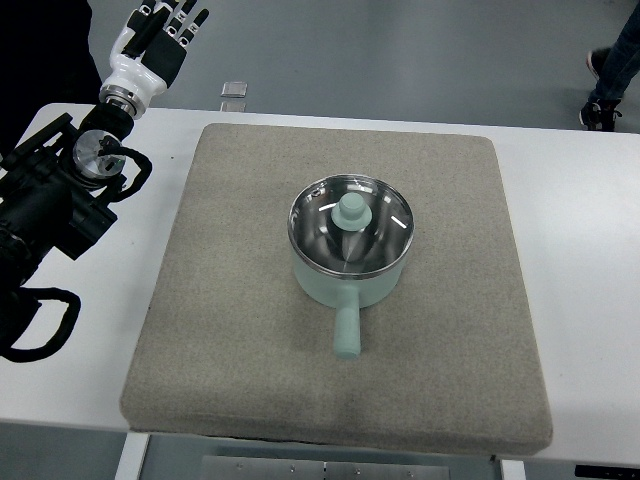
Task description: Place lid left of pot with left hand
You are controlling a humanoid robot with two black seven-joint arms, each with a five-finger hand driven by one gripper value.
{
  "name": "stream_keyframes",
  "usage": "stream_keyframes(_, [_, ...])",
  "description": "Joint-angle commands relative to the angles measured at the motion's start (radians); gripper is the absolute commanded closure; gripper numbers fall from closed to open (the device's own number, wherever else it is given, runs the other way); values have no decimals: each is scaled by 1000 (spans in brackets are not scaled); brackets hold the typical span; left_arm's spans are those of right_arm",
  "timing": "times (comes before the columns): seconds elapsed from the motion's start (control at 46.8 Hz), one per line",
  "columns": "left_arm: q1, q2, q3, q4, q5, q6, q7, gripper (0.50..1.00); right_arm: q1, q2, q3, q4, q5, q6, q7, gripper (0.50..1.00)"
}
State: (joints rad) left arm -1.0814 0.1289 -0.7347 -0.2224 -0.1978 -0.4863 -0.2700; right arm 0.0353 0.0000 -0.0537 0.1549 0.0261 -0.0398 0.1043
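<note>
A mint-green pot (350, 262) sits mid-mat (220, 330) on the tabletop (580, 230), its handle pointing to 6 o'clock. The glass lid (351, 222) rests on it. At 10 o'clock, the left hand (160, 40) hovers with fingers spread, holding nothing.

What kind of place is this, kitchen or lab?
Likely a lab or test room, not a kitchen: the pot with its lid sits on a grey mat on a plain white table, over a bare grey floor, with a person's shoes nearby.
</note>
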Motion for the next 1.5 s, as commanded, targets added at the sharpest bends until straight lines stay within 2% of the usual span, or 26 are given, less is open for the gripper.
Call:
stream_keyframes(0.0, [0,0,0,1,-2,0,0,506,0,0,0,0,0,0,0,576])
stream_keyframes(0.919, [-5,-6,15,2,6,9,-8,506,0,0,0,0,0,0,0,576])
stream_keyframes(1.068, [-2,-6,15,2,3,38,-8,506,0,0,0,0,0,0,0,576])
stream_keyframes(1.367, [-12,-3,32,0,17,45,-8,506,0,0,0,0,0,0,0,576])
stream_keyframes(1.474, [-14,-5,44,-2,26,84,-6,506,0,0,0,0,0,0,0,576])
